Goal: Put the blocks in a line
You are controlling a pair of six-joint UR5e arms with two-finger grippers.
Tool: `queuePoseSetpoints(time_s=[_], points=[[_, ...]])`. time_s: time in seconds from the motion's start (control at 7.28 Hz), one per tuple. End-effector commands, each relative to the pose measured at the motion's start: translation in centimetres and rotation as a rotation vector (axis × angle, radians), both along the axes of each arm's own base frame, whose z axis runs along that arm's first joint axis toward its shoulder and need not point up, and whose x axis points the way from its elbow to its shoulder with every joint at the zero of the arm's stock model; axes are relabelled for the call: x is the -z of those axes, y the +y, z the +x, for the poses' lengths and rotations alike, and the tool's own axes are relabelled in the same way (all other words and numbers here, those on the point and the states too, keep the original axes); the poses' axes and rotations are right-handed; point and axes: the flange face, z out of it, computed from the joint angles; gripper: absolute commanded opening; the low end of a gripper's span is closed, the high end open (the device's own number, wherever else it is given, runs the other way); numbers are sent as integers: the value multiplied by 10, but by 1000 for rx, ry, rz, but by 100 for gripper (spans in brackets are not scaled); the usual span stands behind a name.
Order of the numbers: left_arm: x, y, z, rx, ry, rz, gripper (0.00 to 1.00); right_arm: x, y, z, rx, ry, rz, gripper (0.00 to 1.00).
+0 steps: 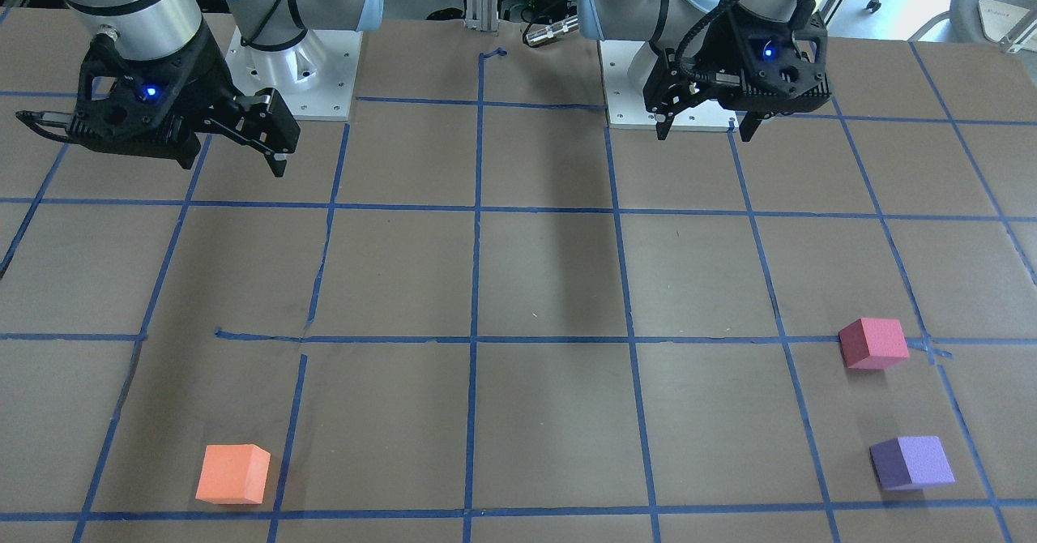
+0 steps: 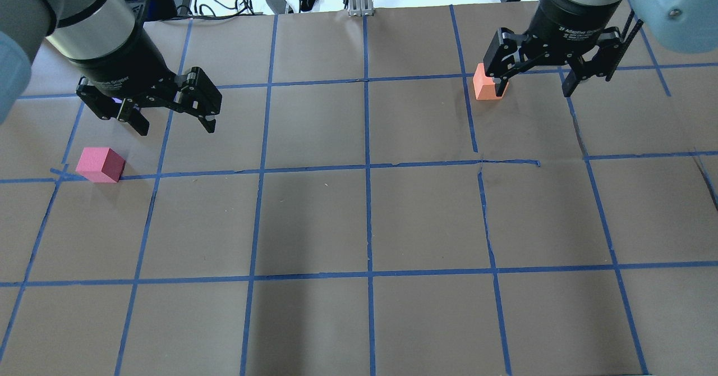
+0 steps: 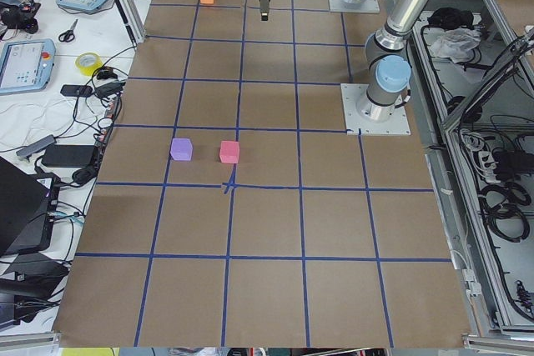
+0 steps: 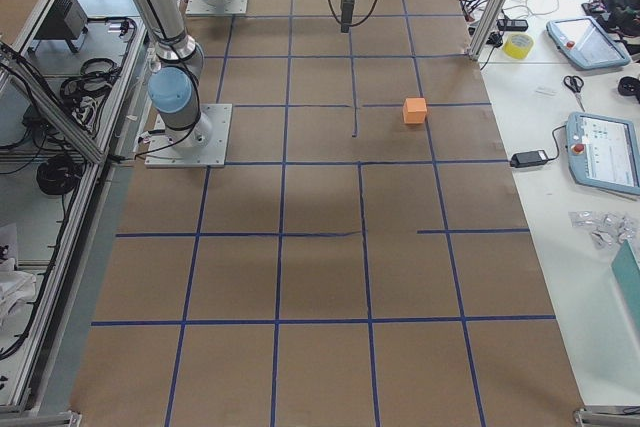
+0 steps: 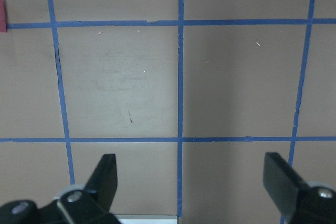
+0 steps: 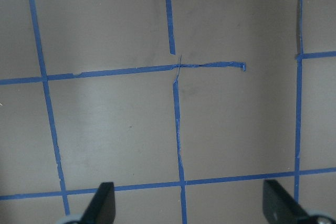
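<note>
Left gripper (image 2: 176, 126) and right gripper (image 2: 535, 91) hang with jaws apart. Orange block (image 2: 482, 87) sits far right, half hidden behind a right finger. Pinkish-red block (image 2: 100, 164) lies left, and the purple block (image 1: 913, 462) beyond it is hidden overhead.

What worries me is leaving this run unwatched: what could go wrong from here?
1. The pinkish-red block and purple block sit close together; the open left gripper reaching for one might nudge the other.
2. The orange block lies far away, on the side of the right gripper, so a long carry could end in a drop or a crooked line.
</note>
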Motion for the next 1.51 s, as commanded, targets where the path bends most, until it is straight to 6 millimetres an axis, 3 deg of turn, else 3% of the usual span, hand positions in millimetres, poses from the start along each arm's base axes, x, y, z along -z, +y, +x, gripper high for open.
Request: queuePoseSetpoints(time_s=[0.0,0.27,1.1,1.37], points=[[-4,4,0,2,0,-6,100,2,-1,0,-1,0,4,100],[8,3,-1,-4,0,16,100,4,-2,0,0,-3,5,100],[7,12,-3,0,0,13,100,2,-5,0,-4,-1,-18,100],[11,8,-3,-1,0,17,100,3,-13,-8,43,5,-35,100]])
